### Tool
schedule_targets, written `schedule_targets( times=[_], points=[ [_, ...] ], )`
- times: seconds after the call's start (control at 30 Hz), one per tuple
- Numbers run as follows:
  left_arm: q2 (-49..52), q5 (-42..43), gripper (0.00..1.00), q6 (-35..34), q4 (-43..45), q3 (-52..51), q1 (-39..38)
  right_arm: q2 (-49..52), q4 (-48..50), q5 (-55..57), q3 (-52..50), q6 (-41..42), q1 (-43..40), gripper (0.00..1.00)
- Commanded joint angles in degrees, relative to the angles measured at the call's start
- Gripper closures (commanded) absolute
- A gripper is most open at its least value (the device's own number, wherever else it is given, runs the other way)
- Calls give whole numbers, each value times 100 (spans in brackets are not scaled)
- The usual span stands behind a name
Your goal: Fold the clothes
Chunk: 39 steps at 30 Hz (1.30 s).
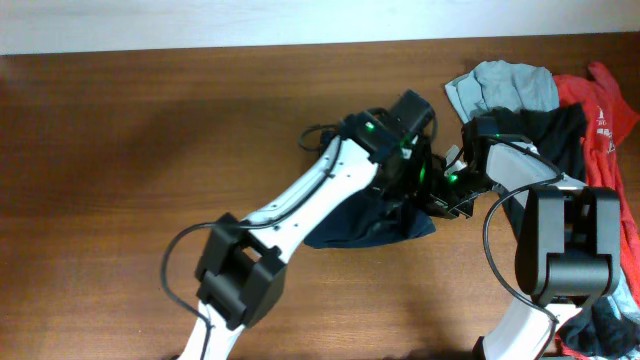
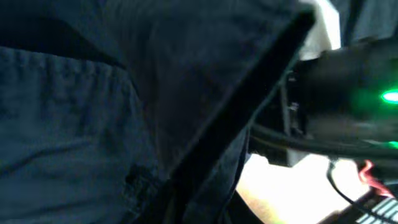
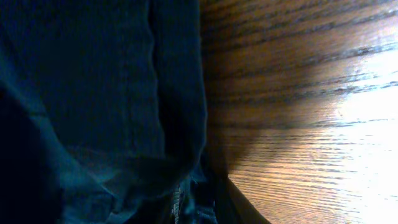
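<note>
The dark navy shorts (image 1: 365, 228) lie bunched on the wooden table, right of centre, partly under both arms. My left gripper (image 1: 418, 188) and right gripper (image 1: 452, 190) meet at the shorts' right edge. In the left wrist view the navy cloth (image 2: 74, 124) hangs close and fills most of the frame, hiding the fingers. In the right wrist view the cloth (image 3: 93, 93) covers the left half and runs down into the jaws (image 3: 205, 208). Both grippers are slightly open at the cloth.
A pile of other clothes sits at the table's right edge: a grey-blue shirt (image 1: 510, 85), a red shirt (image 1: 610, 110) and a black garment (image 1: 560, 130). Bare wood (image 3: 311, 93) shows beside the cloth. The right arm's body with a green light (image 2: 348, 87) is close to the left wrist.
</note>
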Motion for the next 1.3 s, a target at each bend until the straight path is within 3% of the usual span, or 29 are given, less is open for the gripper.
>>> schedule_targets(
  times=[0.0,0.13,0.63,0.7,0.77,0.83,0.93,1.1,1.27],
  points=[
    [205,-7,79,-28,138,66,-37,396,90,291,-155,-83,120,75],
    [199,-446,75,-26,291,103,9,396,72,293,-155,-83,118,75],
    [212,-756,75,-28,1137,155,295,396,-208,662,-155,-83,103,74],
    [221,-929,69,-15,1167,155,297,396,-210,662,-155,-83,105,74],
    [201,-1169,65,181,1106,166,334,396,-232,662,-155,-83,103,74],
    [181,-1202,56,442,857,236,470,396,-286,761,-155,-85,103,74],
    [177,-1204,46,695,221,282,791,396,-313,881,-155,-85,98,65],
    [424,-1222,44,1370,-291,249,1451,42,-271,802,50,-83,-321,55],
    [758,-1027,44,2227,-195,249,1617,-782,-302,190,160,-151,-743,53]
  ],
)
